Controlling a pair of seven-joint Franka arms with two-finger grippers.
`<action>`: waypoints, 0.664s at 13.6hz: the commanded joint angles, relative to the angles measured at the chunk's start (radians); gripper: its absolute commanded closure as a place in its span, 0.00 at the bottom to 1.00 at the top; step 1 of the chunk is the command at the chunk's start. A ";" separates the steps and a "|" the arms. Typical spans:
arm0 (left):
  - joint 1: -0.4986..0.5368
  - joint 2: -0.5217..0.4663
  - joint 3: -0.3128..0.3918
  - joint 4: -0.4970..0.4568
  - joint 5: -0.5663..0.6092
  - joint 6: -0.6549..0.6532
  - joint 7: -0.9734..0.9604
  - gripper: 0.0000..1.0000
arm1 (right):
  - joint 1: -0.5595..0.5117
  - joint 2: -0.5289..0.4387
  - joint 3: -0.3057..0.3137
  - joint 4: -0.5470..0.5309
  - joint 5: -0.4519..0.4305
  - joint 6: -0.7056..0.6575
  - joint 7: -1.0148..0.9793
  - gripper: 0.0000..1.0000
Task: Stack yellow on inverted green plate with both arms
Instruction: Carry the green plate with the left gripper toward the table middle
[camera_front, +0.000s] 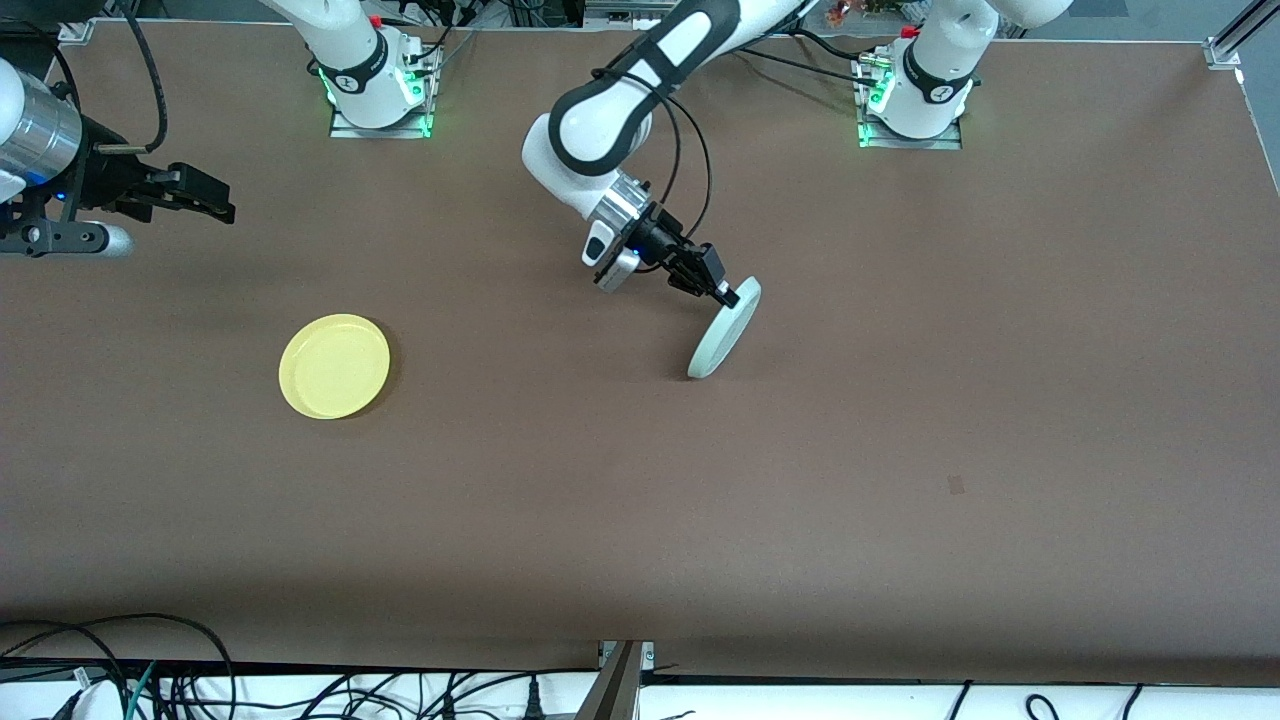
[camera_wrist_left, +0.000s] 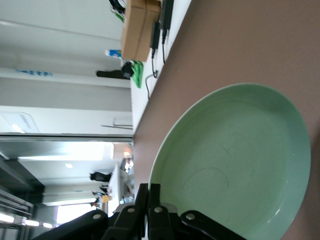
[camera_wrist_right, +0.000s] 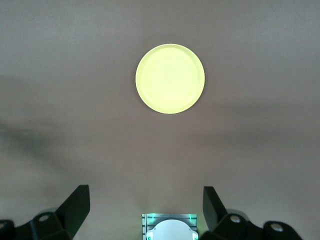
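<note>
Brown matte table (camera_front: 900, 450), round green plate (camera_front: 722, 330) tilted

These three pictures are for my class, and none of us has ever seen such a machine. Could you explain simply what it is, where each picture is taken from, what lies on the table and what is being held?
Two white robot arms stand at a brown table. The wide picture comes from a high camera facing them; the other two come from cameras on each arm's wrist. The left gripper pinches the rim of the green plate, tipped steeply on edge, its lower edge at the table. Its wrist camera shows the plate's hollow side close up. The yellow plate lies flat, toward the right arm's end. The right gripper waits open, raised above the table, its camera looking down on that plate.
</note>
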 joint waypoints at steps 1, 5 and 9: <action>-0.151 0.087 0.107 0.057 0.032 -0.071 -0.005 1.00 | 0.003 -0.008 0.005 0.005 -0.010 -0.013 0.012 0.00; -0.213 0.109 0.112 0.074 0.026 -0.079 -0.007 1.00 | 0.003 -0.008 0.005 0.005 -0.010 -0.014 0.010 0.00; -0.269 0.141 0.106 0.083 0.017 -0.071 -0.031 0.29 | 0.003 -0.008 0.005 0.005 -0.010 -0.013 0.010 0.00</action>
